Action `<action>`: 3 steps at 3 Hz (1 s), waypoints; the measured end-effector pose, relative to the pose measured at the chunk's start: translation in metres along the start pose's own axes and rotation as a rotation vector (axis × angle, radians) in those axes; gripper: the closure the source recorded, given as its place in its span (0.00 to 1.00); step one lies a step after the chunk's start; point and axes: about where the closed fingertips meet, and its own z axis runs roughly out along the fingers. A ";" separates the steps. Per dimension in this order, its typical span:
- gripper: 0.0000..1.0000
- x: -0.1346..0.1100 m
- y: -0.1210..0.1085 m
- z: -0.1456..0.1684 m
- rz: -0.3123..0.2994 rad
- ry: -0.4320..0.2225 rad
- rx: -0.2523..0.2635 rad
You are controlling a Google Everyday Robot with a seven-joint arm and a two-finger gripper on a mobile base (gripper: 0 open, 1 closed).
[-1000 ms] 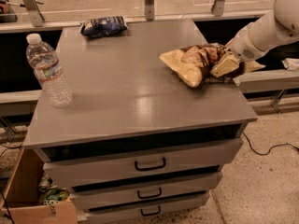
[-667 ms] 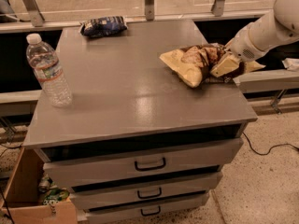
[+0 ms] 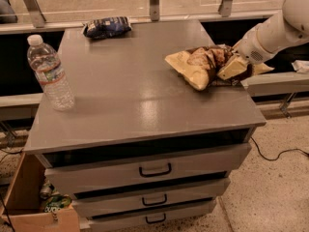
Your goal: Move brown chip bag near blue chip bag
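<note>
The brown chip bag (image 3: 200, 65), crinkly brown and cream, lies at the right edge of the grey cabinet top (image 3: 140, 91). My gripper (image 3: 233, 66) reaches in from the right on a white arm and is open at the bag's right end. The blue chip bag (image 3: 107, 27), small and dark navy, lies at the far left back of the top, well apart from the brown bag.
A clear plastic water bottle (image 3: 49, 73) stands upright near the left edge. The cabinet has three drawers with black handles (image 3: 155, 170). A cardboard box (image 3: 34, 202) with litter sits on the floor at the lower left. A railing and glass run behind.
</note>
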 end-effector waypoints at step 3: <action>0.00 -0.064 0.007 -0.026 0.039 0.012 0.159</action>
